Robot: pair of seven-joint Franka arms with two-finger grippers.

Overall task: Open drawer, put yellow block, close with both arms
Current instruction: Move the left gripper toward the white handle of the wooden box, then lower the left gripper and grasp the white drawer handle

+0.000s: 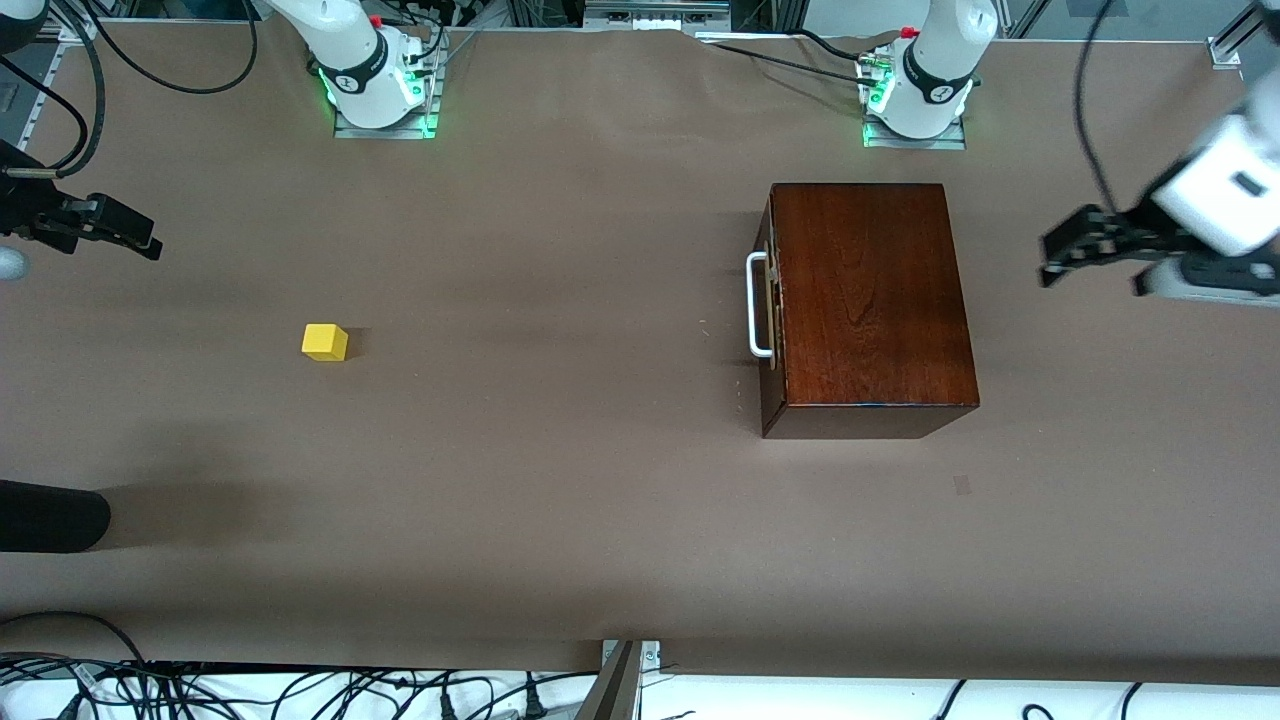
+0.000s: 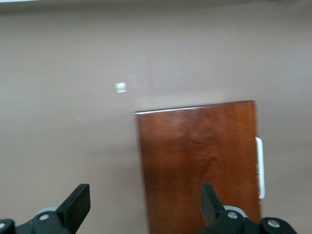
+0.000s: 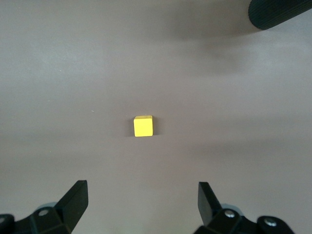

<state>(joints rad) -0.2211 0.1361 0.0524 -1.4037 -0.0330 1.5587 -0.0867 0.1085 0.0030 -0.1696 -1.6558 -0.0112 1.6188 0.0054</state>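
While both arms hang above the table (image 1: 600, 500), nothing is held by either.

Item 1: the drawer (image 1: 768, 305). Pushed fully into its glossy dark mahogany box (image 1: 870, 300); only the dark front and the white U-shaped handle (image 1: 757, 304) show, the handle facing the right arm's end of the table. The box stands on the brown table surface toward the left arm's end, close to the left arm's base (image 1: 918, 100). In the left wrist view the box top (image 2: 200, 165) fills only the right part of the space between the fingers, with the handle (image 2: 260, 168) at its edge.

Item 2: the yellow block (image 1: 325, 342). Small bright cube, lying alone on the bare table toward the right arm's end, well apart from the box. In the right wrist view it (image 3: 143, 126) sits midway between the two fingers, farther out.

Item 3: left gripper (image 1: 1075, 250). In the air over the table at the left arm's end, beside the box and not touching it; fingers (image 2: 78, 202) spread wide apart, empty.

Item 4: right gripper (image 1: 140, 240). In the air over the right arm's end of the table, apart from the block; fingers (image 3: 75, 197) spread wide, empty.

Item 5: a black rounded object (image 1: 50, 515) at the table's edge, nearer to the front camera than the block
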